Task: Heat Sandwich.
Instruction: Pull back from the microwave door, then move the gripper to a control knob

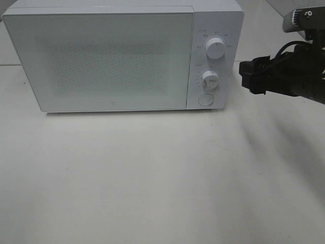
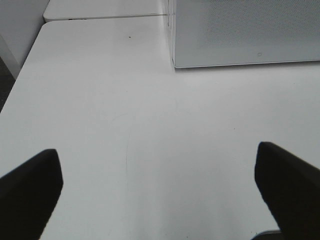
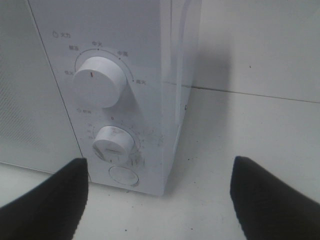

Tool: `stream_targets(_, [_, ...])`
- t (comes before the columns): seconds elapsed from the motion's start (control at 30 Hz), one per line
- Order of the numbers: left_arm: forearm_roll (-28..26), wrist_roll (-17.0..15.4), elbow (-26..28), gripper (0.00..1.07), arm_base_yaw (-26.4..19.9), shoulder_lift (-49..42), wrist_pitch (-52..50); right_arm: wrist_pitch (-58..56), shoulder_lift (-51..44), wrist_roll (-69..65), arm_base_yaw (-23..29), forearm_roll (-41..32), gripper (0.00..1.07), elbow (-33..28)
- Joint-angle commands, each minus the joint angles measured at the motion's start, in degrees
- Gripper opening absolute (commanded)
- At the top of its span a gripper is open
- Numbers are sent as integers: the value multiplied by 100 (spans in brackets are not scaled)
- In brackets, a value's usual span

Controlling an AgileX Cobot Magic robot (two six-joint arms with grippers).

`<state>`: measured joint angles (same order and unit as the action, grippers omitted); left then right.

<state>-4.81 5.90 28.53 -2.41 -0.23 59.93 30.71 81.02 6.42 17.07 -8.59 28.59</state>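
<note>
White microwave point(image 1: 101, 61) sits shut on the table point(image 1: 152, 178); right gripper point(image 3: 159, 200) gapes near its knobs point(image 1: 216, 49), left gripper point(image 2: 157, 192) spread wide too.

Showing "火力" beside a small flame sign on the microwave control panel point(image 3: 147, 45), above the upper knob point(image 3: 99, 81). Carrying small Chinese heat labels around that knob, "中火" and "高火" among them, the others blurring. Bearing numerals around the lower knob point(image 3: 114, 143), too small for reading. Bearing a tiny unreadable logo point(image 1: 111, 108) low on the door point(image 1: 101, 61).

Right arm point(image 1: 297, 76) black, black cable point(image 1: 285, 49), grey camera housing point(image 1: 299, 19); left tool fingers point(image 2: 30, 192) black.
</note>
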Motion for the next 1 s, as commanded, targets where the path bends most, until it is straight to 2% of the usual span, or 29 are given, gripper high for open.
stream_targets(0.03, [-57,-6,-11,100,-23,-149,-46,361,166,390,155,-481,75,6])
stream_targets(0.13, [-57,-6,-11,100,-23,-149,-46,802,481,808,441,-1117,75,6])
stream_targets(0.47, [-57,-6,-11,100,-23,-149,-46,2412,1192,1289,1249,-2149,75,6])
stream_targets(0.67, [-57,-6,-11,100,-23,-149,-46,2762,1392,1289,1604,-2424,75,6])
stream_targets(1.0, [-57,-6,-11,100,-23,-149,-46,3380,1851,1272,2309,-3295,75,17])
